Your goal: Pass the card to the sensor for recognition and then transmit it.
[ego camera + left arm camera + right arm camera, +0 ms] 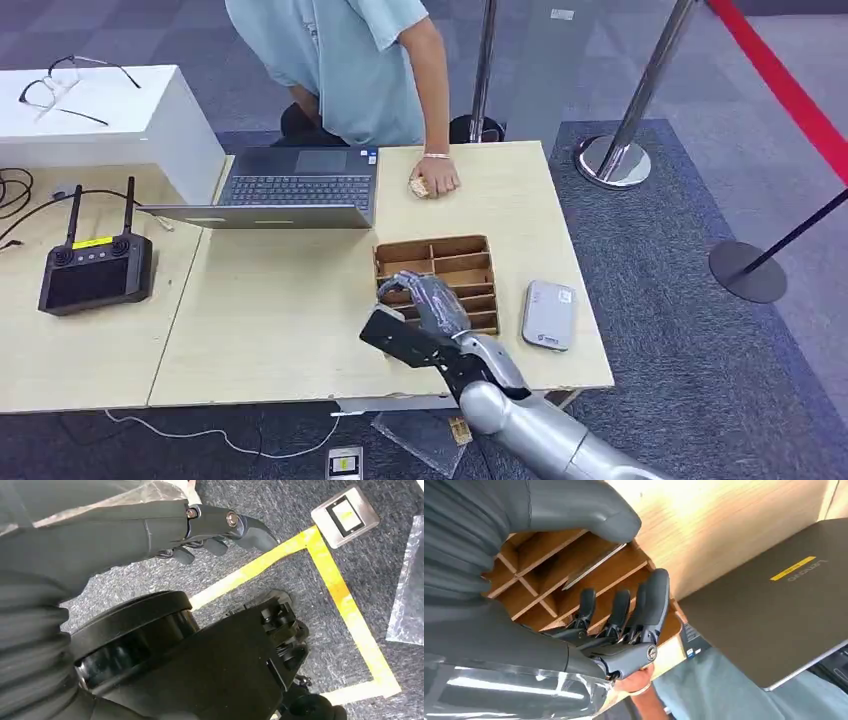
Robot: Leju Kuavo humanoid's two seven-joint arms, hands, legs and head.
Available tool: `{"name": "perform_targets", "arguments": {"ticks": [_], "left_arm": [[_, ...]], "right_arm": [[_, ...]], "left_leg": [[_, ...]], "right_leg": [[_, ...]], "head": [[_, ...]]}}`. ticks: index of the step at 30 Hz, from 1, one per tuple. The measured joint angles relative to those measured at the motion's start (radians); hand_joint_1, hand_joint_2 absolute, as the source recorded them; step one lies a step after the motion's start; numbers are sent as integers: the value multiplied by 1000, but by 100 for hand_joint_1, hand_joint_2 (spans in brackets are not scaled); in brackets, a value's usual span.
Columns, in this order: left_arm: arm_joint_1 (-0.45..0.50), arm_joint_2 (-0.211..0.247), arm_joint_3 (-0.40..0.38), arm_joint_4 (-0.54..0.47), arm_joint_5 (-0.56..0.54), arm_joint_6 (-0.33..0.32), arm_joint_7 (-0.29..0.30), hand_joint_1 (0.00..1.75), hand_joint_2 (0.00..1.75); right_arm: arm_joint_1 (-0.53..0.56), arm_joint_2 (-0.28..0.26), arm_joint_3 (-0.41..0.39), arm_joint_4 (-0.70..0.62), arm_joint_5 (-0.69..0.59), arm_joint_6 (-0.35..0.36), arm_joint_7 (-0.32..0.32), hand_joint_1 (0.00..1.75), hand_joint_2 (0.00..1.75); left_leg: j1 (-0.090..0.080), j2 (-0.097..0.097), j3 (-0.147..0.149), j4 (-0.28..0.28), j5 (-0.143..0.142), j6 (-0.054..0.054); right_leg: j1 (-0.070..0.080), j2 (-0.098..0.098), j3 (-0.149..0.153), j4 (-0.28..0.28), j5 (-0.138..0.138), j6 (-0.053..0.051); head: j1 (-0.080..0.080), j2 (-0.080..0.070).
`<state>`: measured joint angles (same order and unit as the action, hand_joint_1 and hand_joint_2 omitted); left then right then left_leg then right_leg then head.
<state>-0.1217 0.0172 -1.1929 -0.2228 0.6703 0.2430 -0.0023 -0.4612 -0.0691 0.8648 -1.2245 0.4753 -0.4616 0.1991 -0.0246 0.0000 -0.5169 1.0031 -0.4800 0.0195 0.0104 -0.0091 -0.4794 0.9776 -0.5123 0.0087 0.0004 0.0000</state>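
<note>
A brown wooden divided tray (470,262) stands on the table's right part. In the right wrist view a thin grey card (593,565) leans on edge in one slot of the tray (531,555). My right hand (428,303) hovers over the tray's near left slots, fingers (620,607) spread on one side of the card and the thumb (574,507) above it, holding nothing. The grey-white card sensor (548,314) lies flat just right of the tray. My left hand (210,527) hangs beside my body over the carpet, holding nothing.
A person leans over the far table edge, one hand (434,180) resting on a small tan object. An open laptop (300,187) sits behind the tray. A black remote controller (95,270) lies at left, a white box (100,115) behind it. Stanchion bases (612,160) stand at right.
</note>
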Motion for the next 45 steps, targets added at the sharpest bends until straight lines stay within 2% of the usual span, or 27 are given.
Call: {"name": "perform_targets", "arguments": {"ticks": [3,6,10,16,22,32,37,45], "left_arm": [[0,0,0,0,0,0,0,0,175],[0,0,0,0,-1,0,0,0,175],[0,0,0,0,-2,0,-1,0,175],[0,0,0,0,-3,1,-4,0,175],[0,0,0,0,-5,-1,0,0,175],[0,0,0,0,-14,-2,0,0,175],[0,-1,0,0,-17,-2,0,0,175],[0,-1,0,0,-18,-2,0,0,175]], "right_arm": [[0,-3,0,0,2,-1,4,66,175],[0,-5,0,6,23,-4,8,72,175],[0,-8,0,12,65,-7,21,65,175],[1,-17,0,24,146,-11,51,75,175],[3,-27,0,24,224,-11,73,75,175],[7,-46,0,24,311,5,103,66,175],[10,-52,0,24,323,15,113,70,175],[21,-56,0,24,324,17,113,91,175]], "left_leg": [[0,0,0,0,0,0],[0,0,0,0,0,0],[0,0,0,0,0,0],[0,0,0,0,0,0],[0,0,0,0,0,0],[0,0,0,0,0,0],[0,0,0,0,0,0],[0,0,0,0,0,0]], "right_leg": [[0,0,0,0,0,0],[0,0,0,0,0,0],[0,0,0,0,0,0],[0,0,0,0,0,0],[0,0,0,0,0,0],[0,0,0,0,0,0],[0,0,0,0,0,0],[0,0,0,0,0,0]], "head": [[0,0],[0,0],[0,0],[0,0],[0,0],[0,0],[0,0],[0,0]]}}
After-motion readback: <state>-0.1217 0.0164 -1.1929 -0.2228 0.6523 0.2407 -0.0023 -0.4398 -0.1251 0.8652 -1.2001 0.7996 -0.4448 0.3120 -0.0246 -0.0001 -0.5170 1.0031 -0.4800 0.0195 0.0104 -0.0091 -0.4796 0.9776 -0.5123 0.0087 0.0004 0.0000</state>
